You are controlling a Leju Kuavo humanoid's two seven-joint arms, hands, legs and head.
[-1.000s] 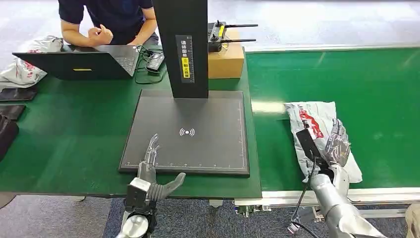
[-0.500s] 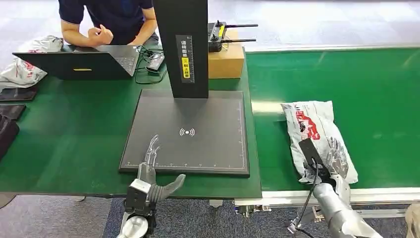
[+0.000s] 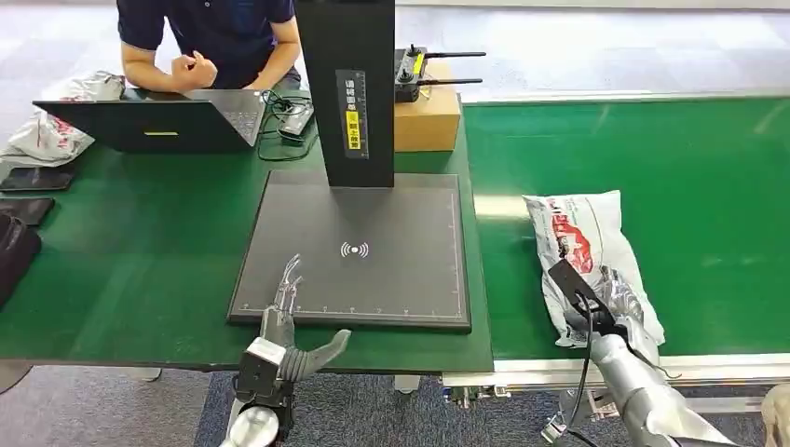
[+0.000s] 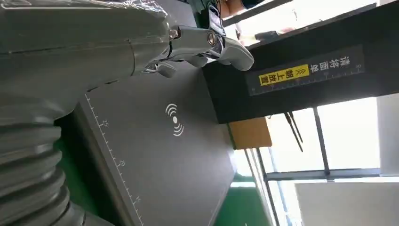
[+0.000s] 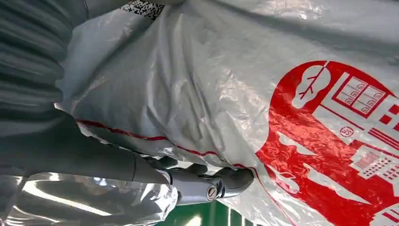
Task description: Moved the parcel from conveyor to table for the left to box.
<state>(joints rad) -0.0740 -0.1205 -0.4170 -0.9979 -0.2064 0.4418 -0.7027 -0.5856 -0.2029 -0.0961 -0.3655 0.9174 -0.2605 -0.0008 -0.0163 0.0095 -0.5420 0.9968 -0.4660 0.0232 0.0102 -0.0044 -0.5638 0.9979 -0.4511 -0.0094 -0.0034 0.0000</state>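
The parcel, a white plastic bag with red print, lies on the green conveyor near its front edge. My right hand is on the parcel's near end and is starting to close on it. In the right wrist view the index finger presses into the edge of the parcel, and the other fingers show at the bag's edge. My left hand is open at the front edge of the black scanning pad, fingers stretched over it and thumb out to the side. The left wrist view also has the left hand empty above the pad.
A black scanner column rises behind the pad on the green table. A cardboard box with antennas stands beside it. A person sits at a laptop at the back left. Another bag lies at the far left.
My right hand has drawn back toward the conveyor's front edge and started to close on the parcel's near end. The parcel has shifted slightly left. The left hand has stayed put.
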